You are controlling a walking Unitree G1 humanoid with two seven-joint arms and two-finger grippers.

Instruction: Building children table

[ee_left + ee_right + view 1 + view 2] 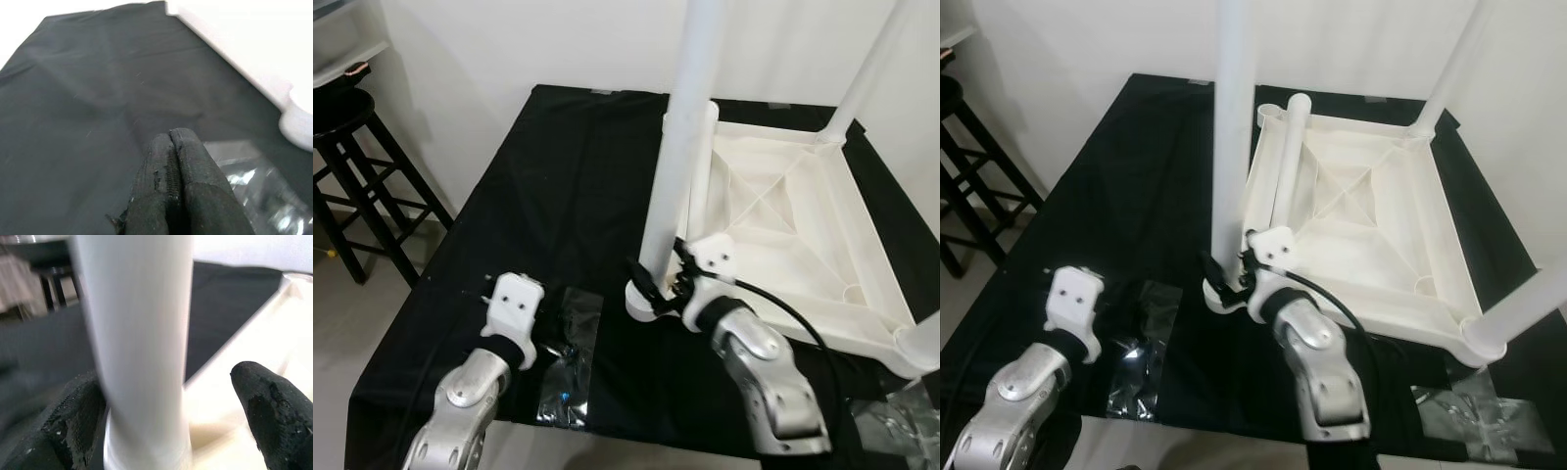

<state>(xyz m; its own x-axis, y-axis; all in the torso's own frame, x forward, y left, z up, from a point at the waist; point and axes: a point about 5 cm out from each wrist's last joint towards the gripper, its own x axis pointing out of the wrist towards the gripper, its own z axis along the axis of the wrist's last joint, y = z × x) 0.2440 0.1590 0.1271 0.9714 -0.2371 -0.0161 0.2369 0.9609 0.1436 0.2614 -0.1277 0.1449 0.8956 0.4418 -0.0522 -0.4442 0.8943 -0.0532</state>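
Right pincer [656, 281], fingers spread, straddles the foot of the upright white plastic table leg [677, 157], seated at the near-left corner of the upturned white tabletop [783, 211]. Left pincer [171, 161], closed and empty, is held well left above the black-draped table [558, 166].

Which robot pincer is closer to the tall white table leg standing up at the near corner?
The right pincer. Its black fingers sit open around the base of the tall white plastic table leg. The left pincer is shut, off to the left over the black cloth.
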